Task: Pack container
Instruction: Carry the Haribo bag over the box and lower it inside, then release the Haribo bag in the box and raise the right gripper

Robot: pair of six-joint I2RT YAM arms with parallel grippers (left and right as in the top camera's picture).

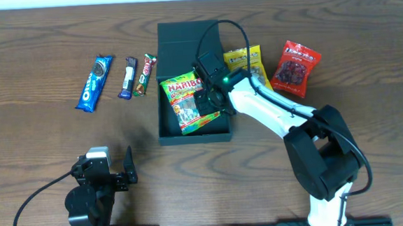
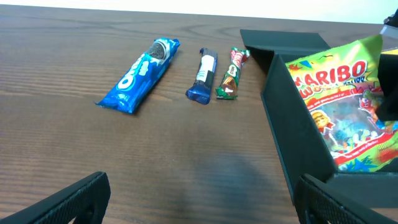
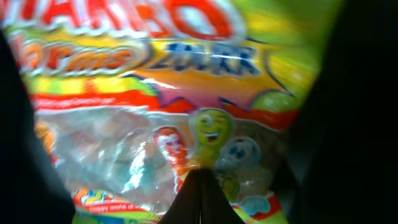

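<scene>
a brown wood-grain table [image 1: 29,39] fills the overhead view. the open dark teal container [image 1: 180,48] sits at its centre, directly under the right gripper [image 1: 211,98]. the gripper's tip meets a haribo bag [image 1: 187,100] lying tilted inside, but i cannot tell whether the jaws pinch it. the left gripper [image 1: 105,168] sits front left, well apart from the container, with its fingers [image 2: 74,199] spread wide and holding nothing. an oreo pack [image 1: 93,83] and two small bars [image 1: 128,77] lie left of the lid. a yellow packet [image 1: 244,58] and a red packet [image 1: 295,67] lie to its right.
</scene>
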